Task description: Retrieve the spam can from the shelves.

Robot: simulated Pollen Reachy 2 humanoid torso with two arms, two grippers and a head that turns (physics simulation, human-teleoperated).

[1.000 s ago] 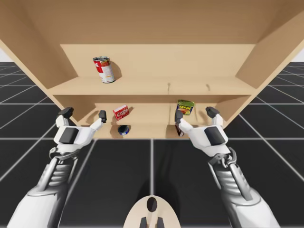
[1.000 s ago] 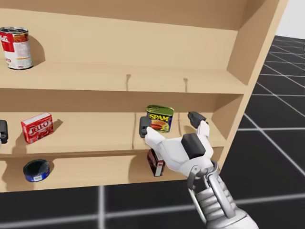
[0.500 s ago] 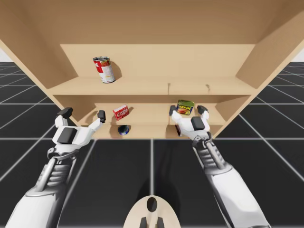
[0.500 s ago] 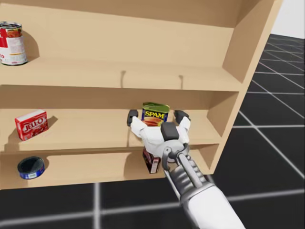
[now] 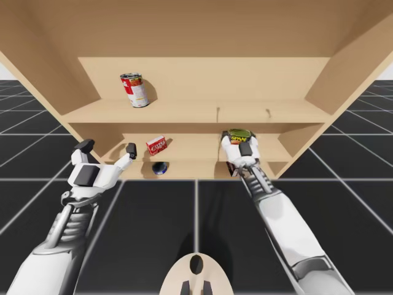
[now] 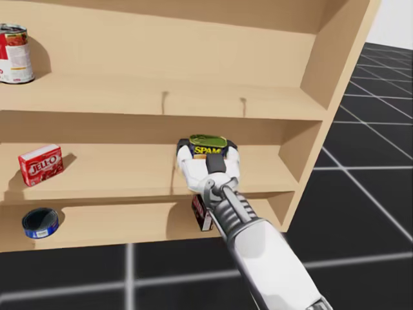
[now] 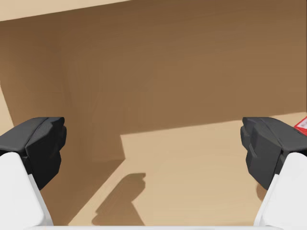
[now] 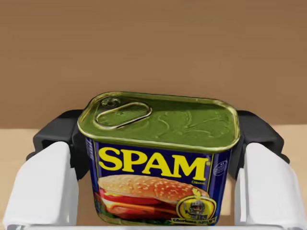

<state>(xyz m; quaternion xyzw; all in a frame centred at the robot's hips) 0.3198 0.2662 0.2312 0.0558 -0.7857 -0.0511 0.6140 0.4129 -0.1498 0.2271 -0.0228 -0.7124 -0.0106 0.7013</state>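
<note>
The spam can [image 8: 160, 158], blue with a green lid, stands on the middle shelf [image 6: 116, 187], right of its centre. My right gripper [image 8: 158, 135] is shut on it, with a black pad pressed against each side. The high view has the can [image 5: 239, 135] held by my right gripper [image 5: 239, 143] with that arm stretched into the shelves. From the head, the can [image 6: 208, 143] peeks above the gripper [image 6: 206, 154]. My left gripper [image 5: 108, 147] hangs open in front of the shelf's left end; its wrist view has the gripper [image 7: 153, 143] around nothing.
A red and white can [image 5: 134, 90] stands on the upper shelf. A red box [image 5: 156, 145] sits on the middle shelf, left of the spam can. On the lowest shelf lie a blue round tin [image 5: 161, 168] and a dark red box [image 5: 231, 169], just under my right wrist.
My right arm has reached further into the middle shelf and its fingers have come together on the spam can. The left arm has held still.
</note>
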